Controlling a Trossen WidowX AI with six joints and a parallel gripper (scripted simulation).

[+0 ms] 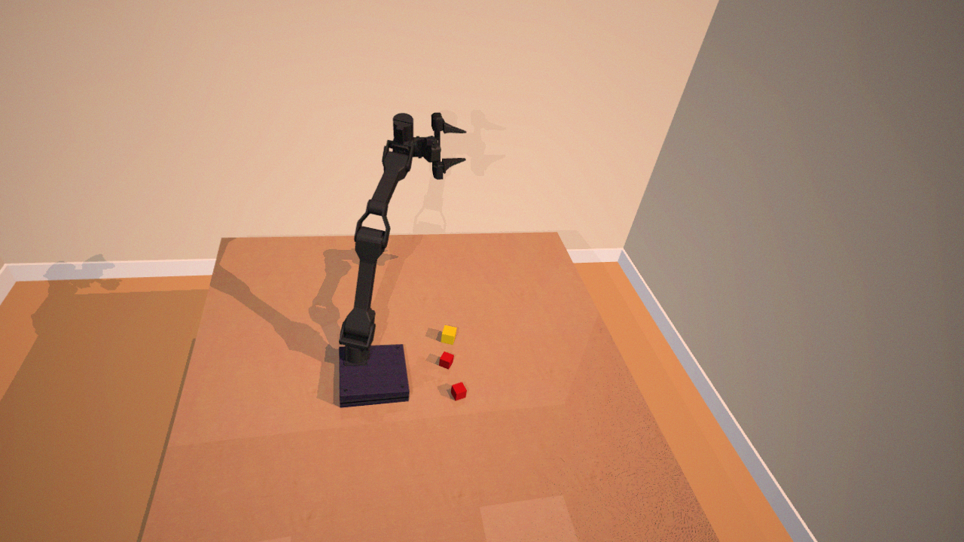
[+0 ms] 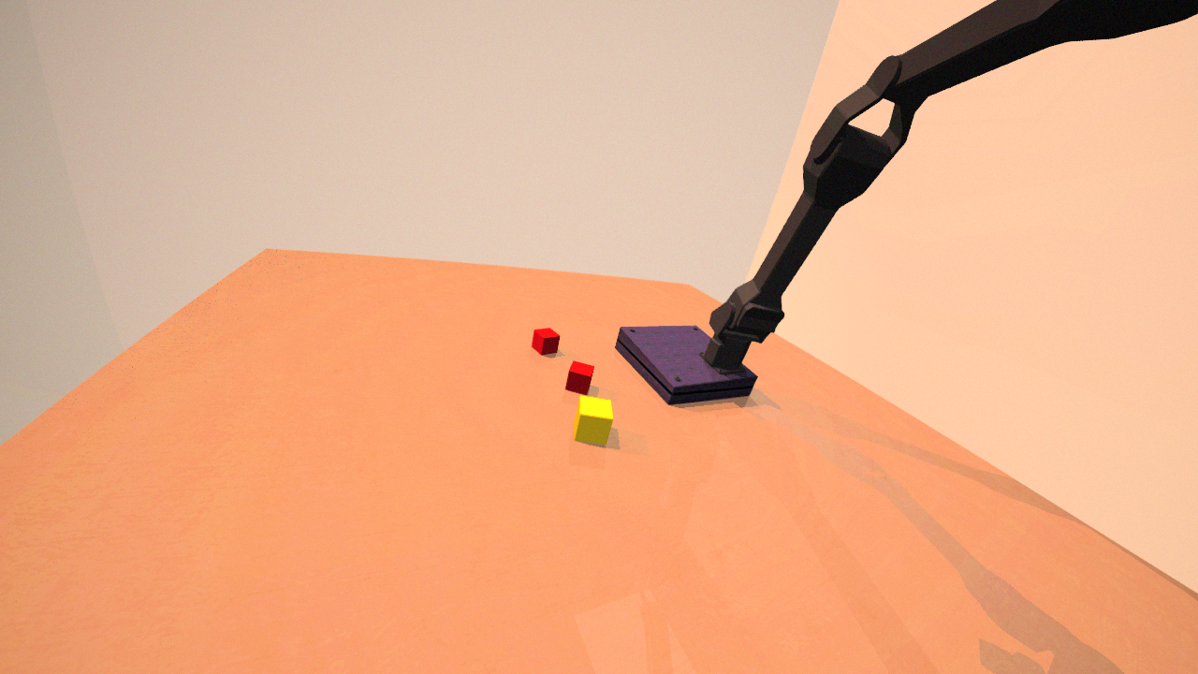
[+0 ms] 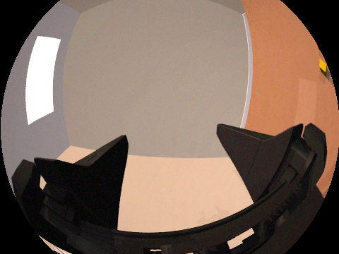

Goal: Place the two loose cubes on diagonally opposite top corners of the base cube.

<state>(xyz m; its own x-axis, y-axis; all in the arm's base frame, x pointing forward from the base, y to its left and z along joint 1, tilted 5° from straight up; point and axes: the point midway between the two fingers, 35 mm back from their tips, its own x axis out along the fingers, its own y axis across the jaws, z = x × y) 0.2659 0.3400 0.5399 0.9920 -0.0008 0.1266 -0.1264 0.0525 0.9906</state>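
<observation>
Red cubes, the two loose pieces, sit apart on the wooden table (image 1: pixel 303 464) (image 2: pixel 376 503) (image 3: pixel 282 53) in our top view, the nearer-to-yellow red cube (image 1: pixel 446 360) (image 2: pixel 579 376) just beside the yellow base cube (image 1: pixel 449 334) (image 2: pixel 592 420) (image 3: pixel 323 65), the outer red cube (image 1: pixel 459 391) (image 2: pixel 545 341) farther along. We see the gripper (image 1: pixel 465 146) (image 3: pixel 174 135) raised well away, its fingers spread and nothing between them. From the exterior view, we find all three cubes resting beside the arm's dark purple base plate (image 2: pixel 662 347), neither red one yet on yellow. In our wrist view, only yellow shows, at the right edge. We judge the approach comes first: we should descend fingers-down over one red cube, square them to its turned faces, and close gently, clear of yellow.
</observation>
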